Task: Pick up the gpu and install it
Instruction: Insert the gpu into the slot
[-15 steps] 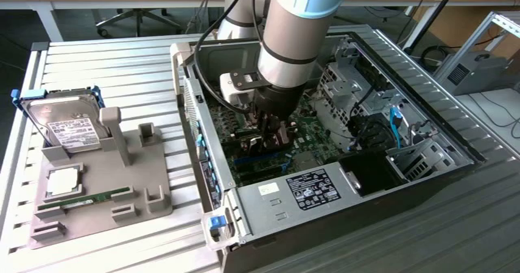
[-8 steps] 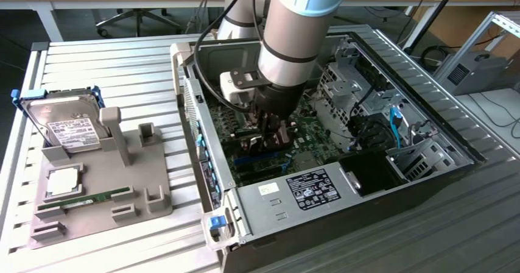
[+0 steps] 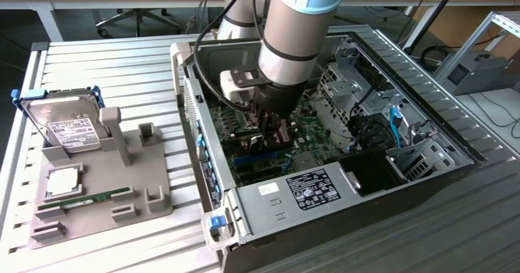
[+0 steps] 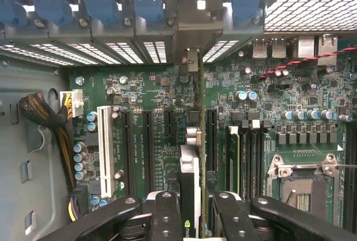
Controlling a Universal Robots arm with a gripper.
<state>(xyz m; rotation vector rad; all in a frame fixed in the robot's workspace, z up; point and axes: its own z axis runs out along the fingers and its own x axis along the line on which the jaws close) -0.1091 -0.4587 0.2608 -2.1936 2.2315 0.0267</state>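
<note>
One gripper (image 4: 196, 214) inside the open PC case (image 3: 422, 111), closed narrowly on the gpu (image 4: 189, 182). The card is held edge-on over the motherboard (image 4: 156, 90) slots. Whether it touches a slot, cannot tell.

In the exterior view the arm (image 3: 296, 35) runs off the top edge and covers the middle of the motherboard (image 3: 313, 130). The pincer (image 3: 272, 136) tips are lost in the dark of the case (image 3: 268, 215), whose near corner is cut off by the bottom edge. The print on the hard drive (image 3: 69, 130) label is too small to read. In the wrist view the gpu (image 4: 191, 174) shows edge-on, its fan face hidden. The picture's edge cuts off the card and the pincer's fingers (image 4: 167, 213). Whether the card sits in a slot cannot be told.
</note>
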